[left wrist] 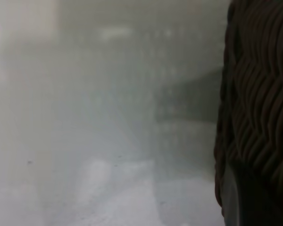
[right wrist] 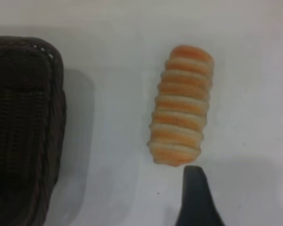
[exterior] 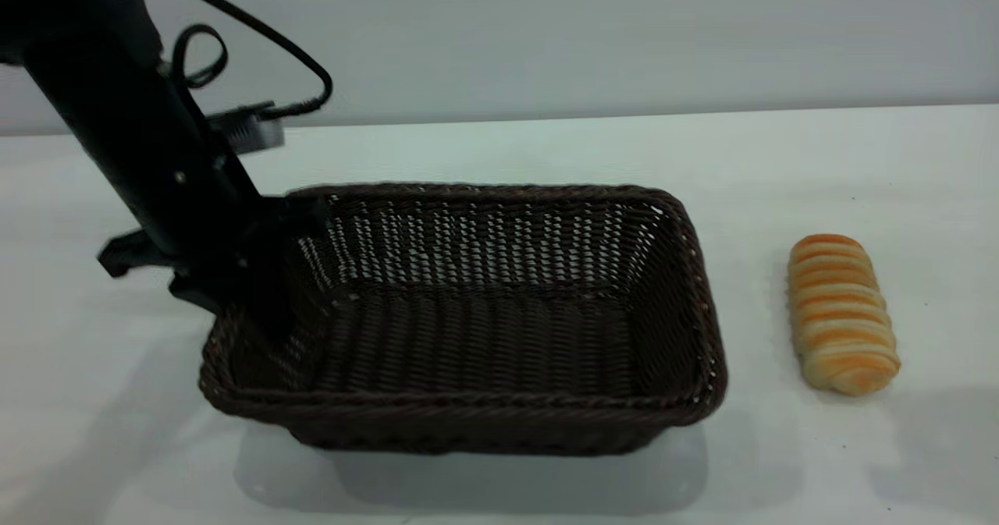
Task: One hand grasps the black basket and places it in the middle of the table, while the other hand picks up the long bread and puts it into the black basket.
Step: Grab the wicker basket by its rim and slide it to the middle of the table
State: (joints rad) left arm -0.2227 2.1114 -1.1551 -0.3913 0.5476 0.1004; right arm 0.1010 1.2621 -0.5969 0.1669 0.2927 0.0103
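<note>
The black basket (exterior: 476, 330) stands on the white table (exterior: 499, 150), near its middle. My left gripper (exterior: 243, 291) is shut on the basket's left wall, with one finger inside and the rest outside. The left wrist view shows that woven wall (left wrist: 259, 94) close up, with one dark finger (left wrist: 247, 197) against it. The long bread (exterior: 841, 313) lies on the table to the right of the basket, striped side up. In the right wrist view my right gripper (right wrist: 228, 188) hovers open over the table, and its one visible fingertip (right wrist: 194, 178) is just off the end of the bread (right wrist: 181, 106).
The basket's right rim (right wrist: 47, 108) lies a short gap from the bread. A black cable (exterior: 257, 37) and a silver-grey piece (exterior: 246, 129) hang on the left arm. Bare table lies in front of the basket and to the right of the bread.
</note>
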